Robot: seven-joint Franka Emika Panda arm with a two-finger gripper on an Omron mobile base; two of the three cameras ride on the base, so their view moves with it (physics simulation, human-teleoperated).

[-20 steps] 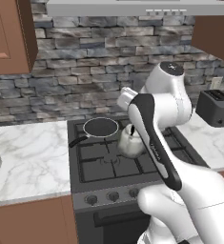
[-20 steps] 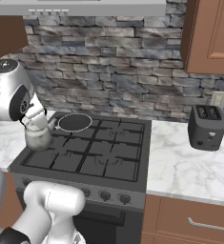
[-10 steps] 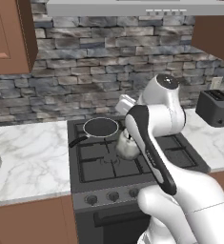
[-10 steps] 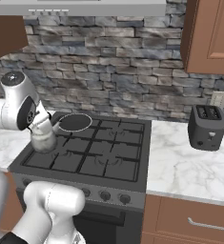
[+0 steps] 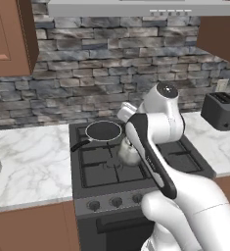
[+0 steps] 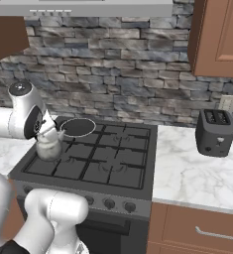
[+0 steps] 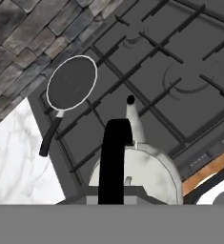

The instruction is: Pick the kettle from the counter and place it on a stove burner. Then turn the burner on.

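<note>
The silvery-grey kettle [image 6: 49, 148] hangs low over the cooktop's front left stove burner [image 6: 47, 163]; I cannot tell if it touches the grate. My gripper [image 6: 47, 135] is shut on its thin black arched handle [image 7: 114, 152]. In the left base view the kettle [image 5: 128, 153] shows beside my forearm, with the gripper [image 5: 127, 140] just above it. From the hand view I look down on the kettle [image 7: 142, 169], its spout pointing across the black grate bars [image 7: 89, 138]. White marble counter [image 5: 28, 162] flanks the stove.
A round black frying pan [image 5: 103, 131] [image 6: 77, 127] [image 7: 71, 82] sits on the rear left burner, close behind the kettle, handle toward the counter. The black toaster [image 6: 215, 132] stands on the right counter. Knobs [image 6: 108, 202] line the stove front. Other burners [image 7: 189, 76] are bare.
My arm has folded downward, bringing the kettle lower and a little further in over the front left burner. The pan and toaster have stayed put.
</note>
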